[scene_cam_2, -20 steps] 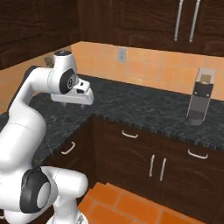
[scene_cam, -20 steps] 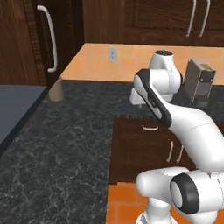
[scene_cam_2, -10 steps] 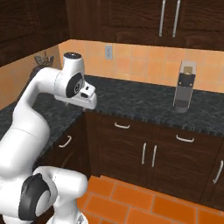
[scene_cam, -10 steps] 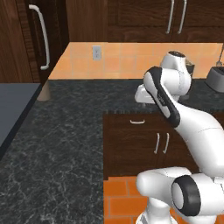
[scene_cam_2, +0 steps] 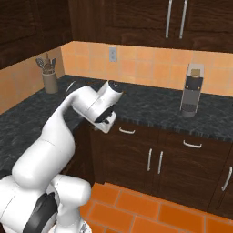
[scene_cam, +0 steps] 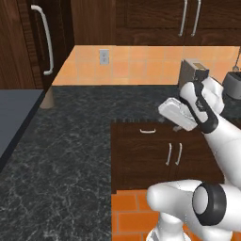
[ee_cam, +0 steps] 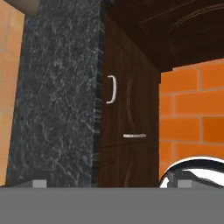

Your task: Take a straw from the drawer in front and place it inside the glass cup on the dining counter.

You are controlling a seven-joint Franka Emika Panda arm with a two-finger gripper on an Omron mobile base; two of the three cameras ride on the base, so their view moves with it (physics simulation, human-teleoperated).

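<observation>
The drawer (scene_cam: pixel 147 136) is a shallow dark brown front with a small curved silver handle (scene_cam: pixel 147 131), and it is shut under the black granite worktop. It also appears as the drawer (scene_cam_2: pixel 129 134) and, rolled sideways, the drawer (ee_cam: pixel 114 89). My gripper (scene_cam: pixel 178 127) hangs at the worktop's edge, just right of and slightly above that handle, touching nothing. From the other side, the gripper (scene_cam_2: pixel 109 122) sits left of the handle. The gripper (ee_cam: pixel 111 183) is open, its tips wide apart with nothing between them. The straw, the glass cup and the dining counter are out of view.
A tall grey appliance (scene_cam_2: pixel 191 88) stands on the black granite worktop (scene_cam: pixel 70 141), with a utensil holder (scene_cam_2: pixel 48 77) in the corner. Cabinet doors with vertical handles (scene_cam: pixel 173 154) sit below the drawer, with a second drawer (scene_cam_2: pixel 192 144) to the right. Orange tile floor (scene_cam_2: pixel 150 205) lies in front.
The base has driven and turned, so the whole scene has shifted and the lower cabinets now face the cameras. The hand has swung down to the worktop edge by the drawer. The jaws stay open.
</observation>
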